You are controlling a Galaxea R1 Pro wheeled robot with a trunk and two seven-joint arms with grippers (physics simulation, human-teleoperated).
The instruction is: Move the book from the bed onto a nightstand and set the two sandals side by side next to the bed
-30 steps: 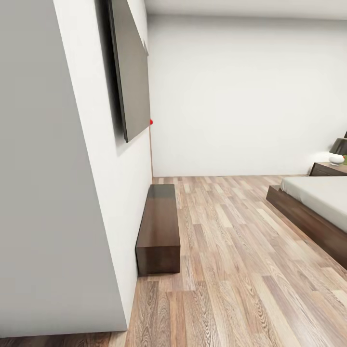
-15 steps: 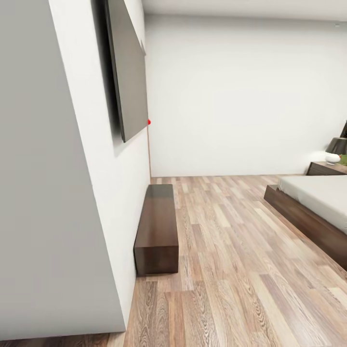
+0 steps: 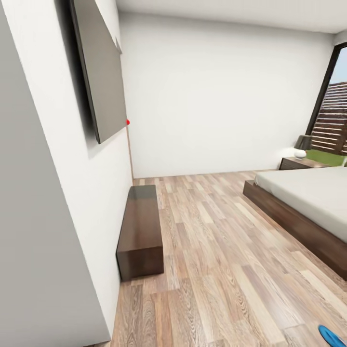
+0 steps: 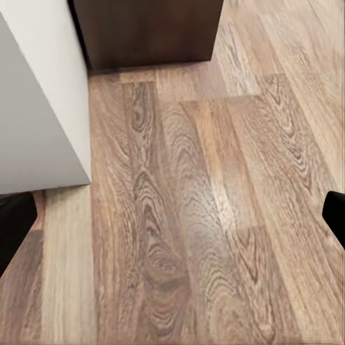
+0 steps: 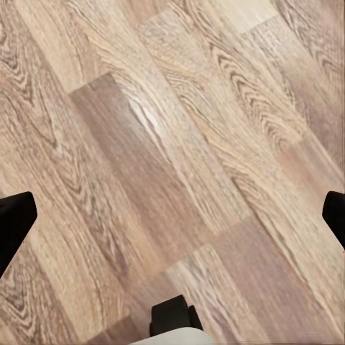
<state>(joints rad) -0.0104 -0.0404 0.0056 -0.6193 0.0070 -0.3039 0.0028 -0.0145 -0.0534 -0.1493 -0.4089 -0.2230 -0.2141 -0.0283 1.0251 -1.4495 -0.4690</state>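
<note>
The bed [image 3: 308, 205], with its dark wood frame and pale mattress, lies at the right of the head view. A dark nightstand [image 3: 295, 164] stands beyond it near the window. The tip of one bright blue sandal [image 3: 332, 335] lies on the floor at the bottom right corner. The book is out of view. In the left wrist view my left gripper [image 4: 172, 219] is open over bare floor planks, its dark fingertips [image 4: 14, 226] at the picture's edges. My right gripper [image 5: 172, 215] is also open over the floor, holding nothing.
A long low dark bench [image 3: 140, 231] stands against the left wall under a large black TV [image 3: 99, 72]. A white wall corner [image 4: 39, 108] juts out close to my left arm. A lamp [image 3: 302, 144] sits on the nightstand beside the dark-framed window [image 3: 332, 113].
The camera has turned to the right, so bench and TV sit further left in the picture. The window and the blue sandal have come into view.
</note>
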